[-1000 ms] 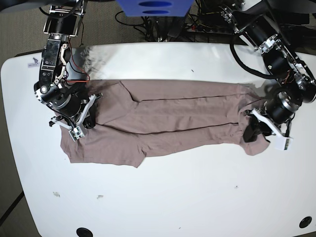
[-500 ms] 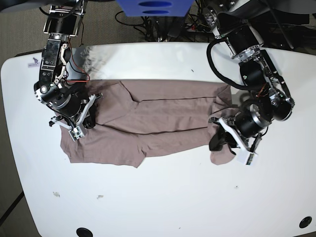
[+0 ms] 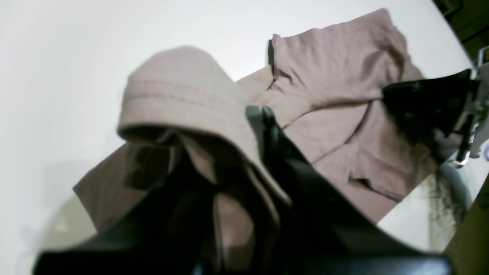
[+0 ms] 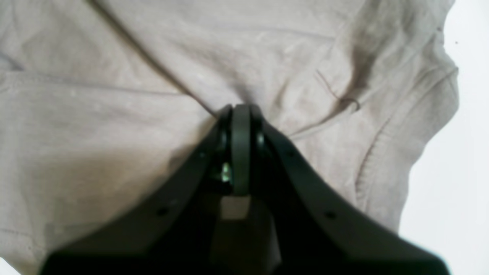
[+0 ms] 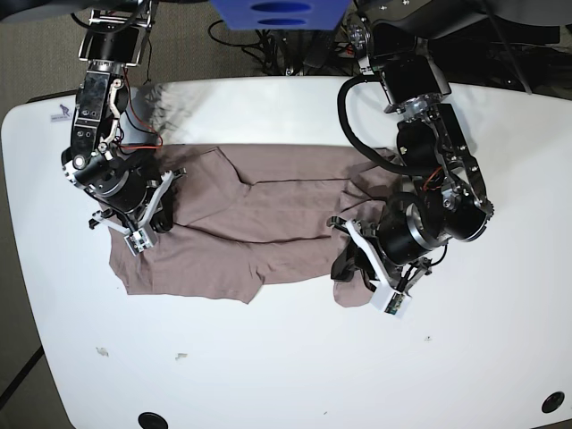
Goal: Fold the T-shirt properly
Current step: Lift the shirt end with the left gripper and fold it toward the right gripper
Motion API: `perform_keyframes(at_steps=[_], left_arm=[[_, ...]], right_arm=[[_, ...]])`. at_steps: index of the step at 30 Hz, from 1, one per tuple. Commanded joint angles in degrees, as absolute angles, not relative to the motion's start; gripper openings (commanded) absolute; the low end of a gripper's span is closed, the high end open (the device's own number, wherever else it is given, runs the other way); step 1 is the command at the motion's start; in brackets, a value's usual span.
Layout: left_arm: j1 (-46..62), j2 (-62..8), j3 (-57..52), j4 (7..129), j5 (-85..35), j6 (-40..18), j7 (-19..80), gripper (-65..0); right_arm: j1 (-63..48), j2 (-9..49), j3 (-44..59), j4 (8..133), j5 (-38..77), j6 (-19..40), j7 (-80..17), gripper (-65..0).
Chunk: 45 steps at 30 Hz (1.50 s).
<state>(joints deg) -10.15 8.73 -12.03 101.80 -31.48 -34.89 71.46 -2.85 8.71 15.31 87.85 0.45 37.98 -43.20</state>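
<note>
Base view: wrinkled taupe T-shirt (image 5: pixel 268 223), both arms' jaws clenched on its ends.

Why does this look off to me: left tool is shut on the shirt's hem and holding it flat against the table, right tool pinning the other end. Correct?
Not flat. The left tool holds the T-shirt hem lifted in a loop off the table, as the left wrist view shows. The right tool does pin the other end.

You see mauve-brown thin-fabric short-sleeved T-shirt (image 5: pixel 268 223) lying across far half of white desk (image 5: pixel 286 366). Right claw (image 5: pixel 147 223) sits on shirt's end at base view's left. Left claw (image 5: pixel 357 268) sits at shirt's opposite end, right of centre, fabric bunched there over layer beneath.
</note>
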Motion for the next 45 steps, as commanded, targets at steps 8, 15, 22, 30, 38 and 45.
perform_keyframes(at_steps=[8, 15, 22, 30, 38, 45], left_arm=[[-8.6, 9.0, -6.4, 98.5, -30.3, -34.9, 64.5, -65.0], [-7.5, 9.0, -2.7, 93.8, -28.9, -34.9, 60.3, -65.0], [-5.8, 9.0, 3.3, 93.0, -27.0, -34.9, 55.5, -65.0], [-5.8, 9.0, 7.5, 93.0, -24.8, -34.9, 54.7, -65.0], [-5.9, 9.0, 7.8, 93.0, -24.9, -34.9, 54.8, -48.6], [-5.9, 8.9, 7.7, 93.0, -25.1, -34.9, 54.8, -22.5]], right_arm=[[-3.9, 9.2, 15.3, 87.3, -2.9, 38.5, -49.7, -65.0], [-4.0, 9.2, 15.3, 87.3, -2.9, 38.5, -49.7, -65.0], [-4.0, 9.2, 15.3, 87.3, -2.9, 38.5, -49.7, -65.0], [-4.0, 9.2, 15.2, 87.3, -2.9, 38.5, -49.7, -65.0], [-4.0, 9.2, 15.2, 87.3, -2.9, 38.5, -49.7, -65.0], [-4.0, 9.2, 15.2, 87.3, -2.9, 38.5, -49.7, -65.0]])
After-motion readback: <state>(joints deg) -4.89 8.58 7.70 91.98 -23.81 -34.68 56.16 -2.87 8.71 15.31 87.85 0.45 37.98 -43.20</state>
